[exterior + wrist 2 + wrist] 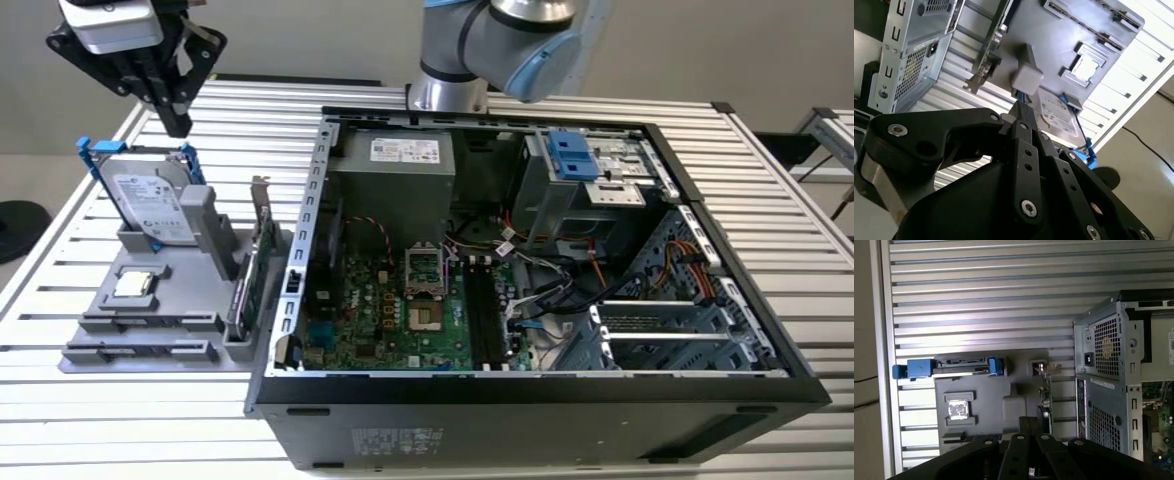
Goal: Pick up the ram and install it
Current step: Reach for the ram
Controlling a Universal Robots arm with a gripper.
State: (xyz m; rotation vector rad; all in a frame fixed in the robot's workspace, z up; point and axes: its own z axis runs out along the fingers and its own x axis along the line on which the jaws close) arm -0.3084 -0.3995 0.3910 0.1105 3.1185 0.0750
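Hand (174, 125), fingers together, empty, hovers above the hard drive (140, 200); your ram (1081, 23) seems slotted at the fixture's (96, 298) near end, long axis across the exterior view.

The exterior view looks down at a slant from high over the table (267, 100), taking in the whole open computer case (534, 250) and the grey parts holder (160, 300) beside it. Both wrist views look past the gripper (1021, 107). The first wrist view faces straight down from well above; the second wrist view is slanted and nearer. All 3 views share the holder and the case.
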